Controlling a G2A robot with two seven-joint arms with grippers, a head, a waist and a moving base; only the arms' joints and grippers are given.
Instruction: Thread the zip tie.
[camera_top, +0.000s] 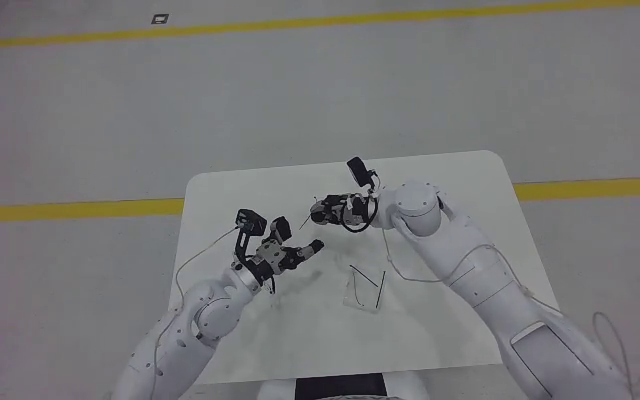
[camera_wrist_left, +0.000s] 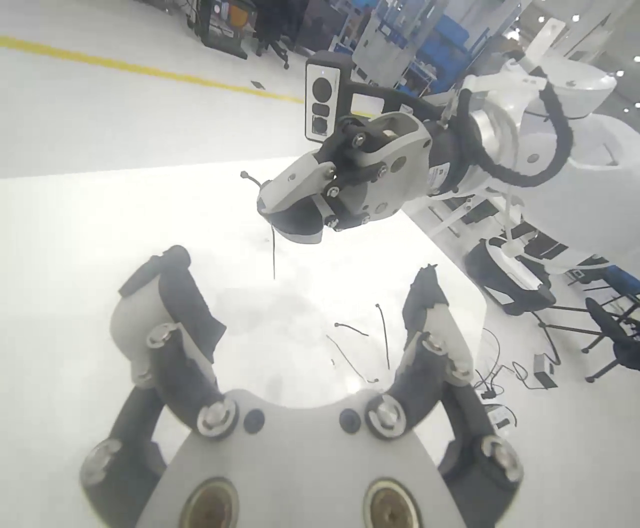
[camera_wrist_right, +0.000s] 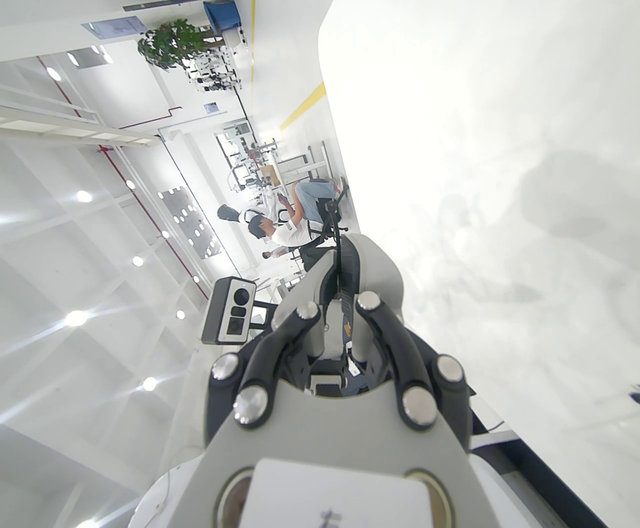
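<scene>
right gripper (camera_wrist_left: 280, 215) clamped on thin black plastic zip tie (camera_wrist_left: 273, 250), left gripper (camera_wrist_left: 299, 272) wide open, empty. risk imo: floppy dangling tail, left pinch could miss or twist it.

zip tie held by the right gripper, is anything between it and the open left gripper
Nothing visible. The zip tie hangs from the shut right gripper, with only open air between its tail and the open left gripper. Spare zip ties lie flat on the table below, out of the way.
</scene>
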